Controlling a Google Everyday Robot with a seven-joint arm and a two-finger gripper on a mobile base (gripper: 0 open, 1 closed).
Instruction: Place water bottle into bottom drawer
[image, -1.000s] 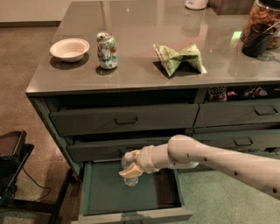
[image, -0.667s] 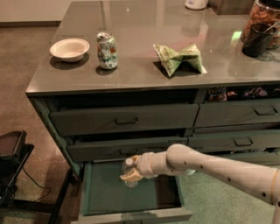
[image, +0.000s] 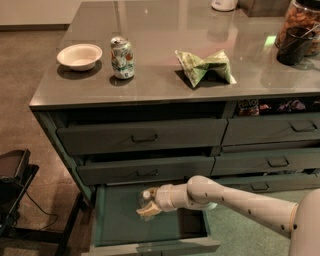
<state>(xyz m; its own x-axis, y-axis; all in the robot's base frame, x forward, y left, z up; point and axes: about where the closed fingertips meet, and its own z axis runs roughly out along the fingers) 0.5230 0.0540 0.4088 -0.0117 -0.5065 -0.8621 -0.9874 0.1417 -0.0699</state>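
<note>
The bottom drawer (image: 120, 230) of the left stack stands pulled open, showing its teal-green floor. The water bottle (image: 145, 198) lies tilted low inside the drawer, its white cap pointing up and left. My gripper (image: 148, 206) is down in the drawer at the end of the white arm (image: 235, 197), which reaches in from the right. It is around the bottle's body, and most of the bottle is hidden behind it.
On the counter stand a green-white soda can (image: 122, 57), a white bowl (image: 79, 56), a green chip bag (image: 204, 66) and a dark jar (image: 296, 37) at the far right. Two handled drawers (image: 142, 136) sit closed above. A black stand (image: 15, 185) is on the floor at left.
The gripper with the bottle has sunk lower and moved slightly left into the open drawer. The arm has dropped with it.
</note>
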